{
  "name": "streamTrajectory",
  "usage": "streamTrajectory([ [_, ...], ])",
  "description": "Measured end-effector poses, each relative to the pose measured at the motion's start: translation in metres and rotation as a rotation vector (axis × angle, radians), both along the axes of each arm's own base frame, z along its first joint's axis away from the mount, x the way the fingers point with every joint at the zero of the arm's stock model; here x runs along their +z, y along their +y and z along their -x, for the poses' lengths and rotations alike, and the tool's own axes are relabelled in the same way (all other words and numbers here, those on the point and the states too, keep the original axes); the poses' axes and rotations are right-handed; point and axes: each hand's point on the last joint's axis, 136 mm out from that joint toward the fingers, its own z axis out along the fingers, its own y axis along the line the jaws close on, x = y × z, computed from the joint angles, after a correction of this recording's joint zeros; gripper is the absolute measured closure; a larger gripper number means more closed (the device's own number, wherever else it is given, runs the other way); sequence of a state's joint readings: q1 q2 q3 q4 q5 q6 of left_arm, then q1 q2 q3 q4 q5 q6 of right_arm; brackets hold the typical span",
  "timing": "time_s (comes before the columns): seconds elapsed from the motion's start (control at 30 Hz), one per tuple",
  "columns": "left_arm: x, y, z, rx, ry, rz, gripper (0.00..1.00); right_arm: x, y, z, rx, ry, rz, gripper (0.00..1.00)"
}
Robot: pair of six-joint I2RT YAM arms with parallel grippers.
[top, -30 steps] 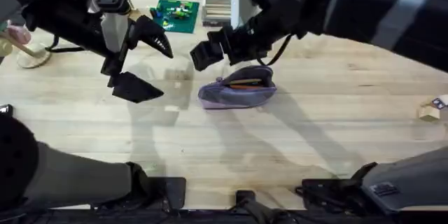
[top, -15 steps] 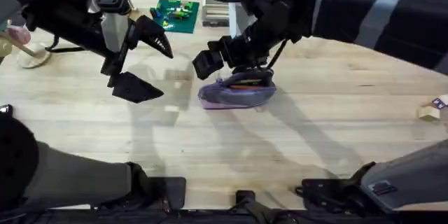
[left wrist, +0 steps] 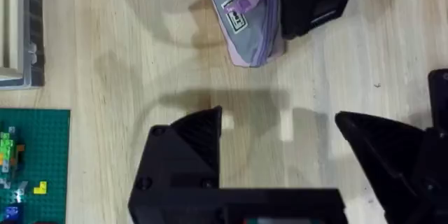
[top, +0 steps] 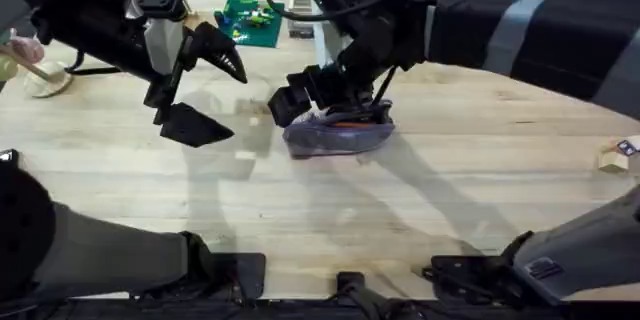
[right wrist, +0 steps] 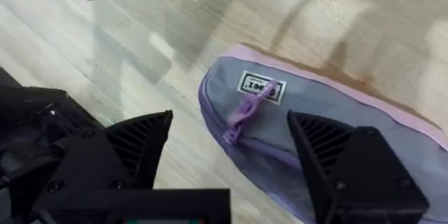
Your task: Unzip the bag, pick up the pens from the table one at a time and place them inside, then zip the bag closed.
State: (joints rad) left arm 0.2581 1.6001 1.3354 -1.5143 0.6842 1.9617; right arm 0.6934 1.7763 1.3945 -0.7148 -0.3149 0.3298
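Closing the zipper looks like the step in hand: you have an orange pen [top: 347, 117] already lying inside the bag [top: 338, 134], at the mouth, and no pen visible loose on the bench [top: 420, 210].

- Right claw [right wrist: 227, 143]: spread wide, straddling the zipper-pull end of the bag, fingers on either side, not yet touching the pull. In the overhead view it sits just above centre, over the bag's left end.
- Left claw [top: 200, 90]: spread, pinching nothing, hovering in the upper left of the overhead frame, well apart from the bag.
- Bag: centre of the overhead frame, lying on its side on the bench. Lavender-purple trim, greyer face, small white label near the end; soft and slightly slumped.
- Zipper pull [right wrist: 246, 109]: purple tab, lying flat against the fabric beside the label.

Next move, as a judgement: you need the right claw to come down and pinch the purple tab, then draw it along the top edge. The left claw may have to pin the far end, since the soft pouch will likely slide.
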Motion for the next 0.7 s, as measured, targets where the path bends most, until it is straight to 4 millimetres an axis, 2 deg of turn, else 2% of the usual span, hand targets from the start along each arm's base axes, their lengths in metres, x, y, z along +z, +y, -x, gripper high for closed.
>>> streamTrajectory([
  [0.3, 0.0, 0.0, 0.0001, 0.0, 0.0, 0.0, 0.006, 0.0002, 0.0001, 0.0001, 0.0, 0.0, 0.0, 0.005],
  [0.37, 0.0, 0.0, 0.0, 0.0, 0.0, 0.0, 0.006, 0.0002, 0.0003, 0.0003, 0.001, 0.0, 0.0, 0.036],
  [0.57, 0.0, 0.0, 0.0, 0.0, 0.0, 0.0, 0.006, 0.0004, 0.0013, 0.0006, 0.003, -0.002, -0.002, 0.267],
  [0.7, 0.0, 0.0, 0.0, 0.0, 0.0, 0.0, 0.006, 0.0004, 0.0015, 0.001, 0.002, 0.0, -0.002, 0.479],
])
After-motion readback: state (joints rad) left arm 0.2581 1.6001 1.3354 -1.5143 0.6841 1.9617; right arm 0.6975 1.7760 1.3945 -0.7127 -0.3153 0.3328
